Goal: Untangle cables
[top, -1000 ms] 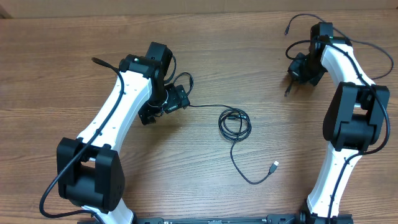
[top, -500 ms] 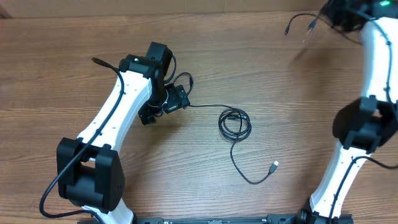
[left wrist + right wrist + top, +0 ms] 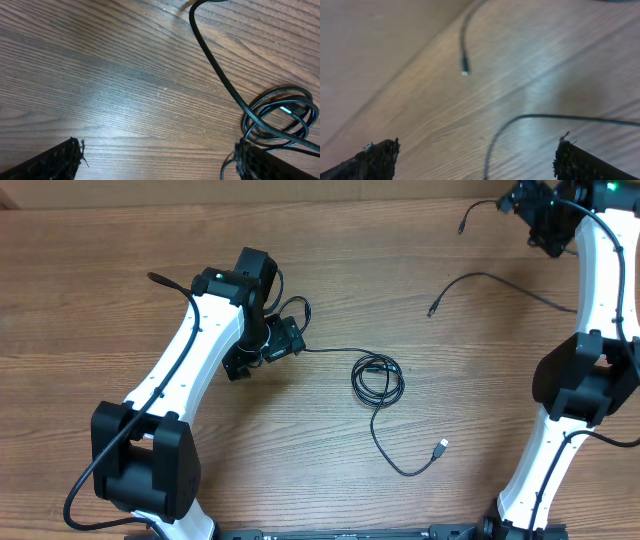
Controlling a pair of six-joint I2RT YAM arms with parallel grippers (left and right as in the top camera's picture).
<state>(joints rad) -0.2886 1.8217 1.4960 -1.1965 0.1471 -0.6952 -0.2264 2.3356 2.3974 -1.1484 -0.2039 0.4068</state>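
Two cables are lying well apart on the wooden table (image 3: 120, 240). The coiled cable (image 3: 378, 378) is sitting mid-table in a few overlapping loops. Its tail is running toward the near edge and ending in a silver-tipped plug (image 3: 441, 447), and a thin strand is leaving the coil leftward toward the left gripper (image 3: 265, 348). In the left wrist view that gripper's fingers (image 3: 55, 160) are standing wide apart, gripping nothing, with bare wood showing between them. The coil is lying just beside the finger on the view's right; I can't tell whether they're touching. The loose cable (image 3: 490, 277) is arcing across the far right of the table, its small end (image 3: 432, 310) pointing toward centre and its other end passing behind the right arm (image 3: 590, 290). The right gripper (image 3: 540, 215) is sitting at the far right corner with fingers (image 3: 377, 157) spread and nothing between them. Its wrist view is blurring, showing a plug-tipped strand and a curved strand on the wood. A short strand (image 3: 475, 215) is lying near the far edge, just left of that gripper; I can't tell which cable it belongs to.
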